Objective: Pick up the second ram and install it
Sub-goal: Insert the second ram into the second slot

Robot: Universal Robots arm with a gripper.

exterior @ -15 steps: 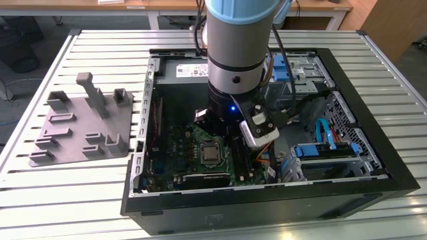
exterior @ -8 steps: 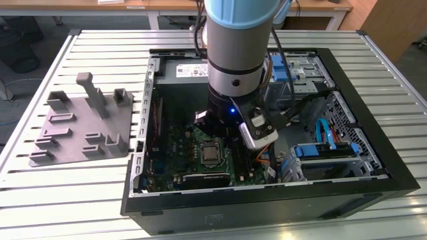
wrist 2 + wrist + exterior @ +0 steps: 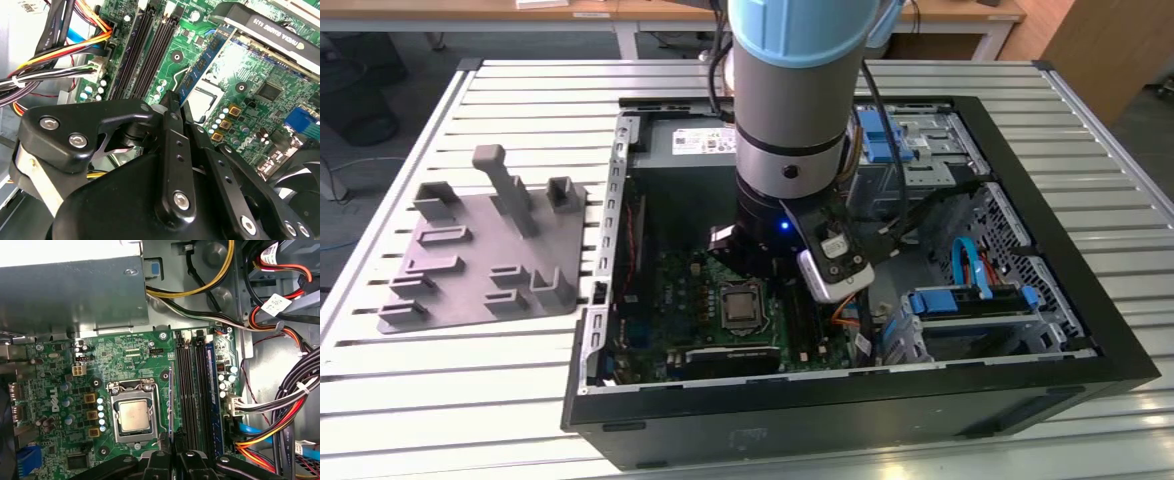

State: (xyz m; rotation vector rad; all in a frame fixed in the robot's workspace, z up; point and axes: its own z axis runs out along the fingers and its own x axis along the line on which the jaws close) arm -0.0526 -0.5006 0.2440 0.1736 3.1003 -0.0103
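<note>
My gripper (image 3: 176, 98) is shut on the second ram (image 3: 202, 62), a thin blue stick with black chips that juts out from the black fingertips over the green motherboard (image 3: 250, 65). In the first wrist view the second ram (image 3: 171, 400) shows edge-on, hanging between the processor socket (image 3: 134, 416) and the black memory slots (image 3: 187, 385), just beside the slots rather than in them. Another blue stick (image 3: 216, 390) sits in the outermost slot. The gripper (image 3: 172, 449) is above the board. In the exterior view the arm (image 3: 787, 150) reaches down into the open computer case (image 3: 1067, 330).
Bundles of black, yellow, orange and red cables (image 3: 280, 405) lie close beside the slots. The metal power supply (image 3: 70, 295) borders the board. A graphics card (image 3: 270, 30) stands past the socket. A grey pegged tray (image 3: 487, 250) lies on the slatted table at the exterior view's left.
</note>
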